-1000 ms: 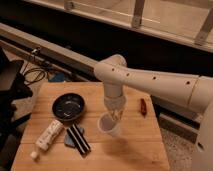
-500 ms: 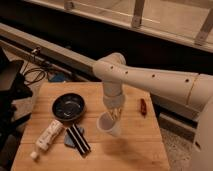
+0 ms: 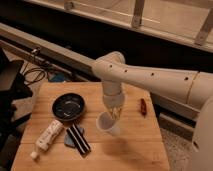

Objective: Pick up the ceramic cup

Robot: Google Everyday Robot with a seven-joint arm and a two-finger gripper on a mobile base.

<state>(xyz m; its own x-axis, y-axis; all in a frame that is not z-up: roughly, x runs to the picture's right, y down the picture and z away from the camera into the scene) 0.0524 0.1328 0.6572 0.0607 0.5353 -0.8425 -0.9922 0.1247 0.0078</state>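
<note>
The white ceramic cup (image 3: 107, 125) is near the middle of the wooden table (image 3: 135, 150), to the right of the dark bowl (image 3: 68, 107). My gripper (image 3: 116, 114) hangs at a slight tilt from the white arm, right over the cup. Its fingers reach the cup's right rim and grip it. The cup looks tilted, its opening turned up and to the left. The fingertips are partly hidden by the cup.
A white tube with a cap (image 3: 48, 136) and a dark striped flat object (image 3: 77, 139) lie at the front left. A small red object (image 3: 143, 106) lies at the right edge. A black chair (image 3: 12, 85) and cables (image 3: 32, 75) are off to the left.
The arm has shifted only slightly. The cup has stayed at a slight tilt at the gripper's fingers.
</note>
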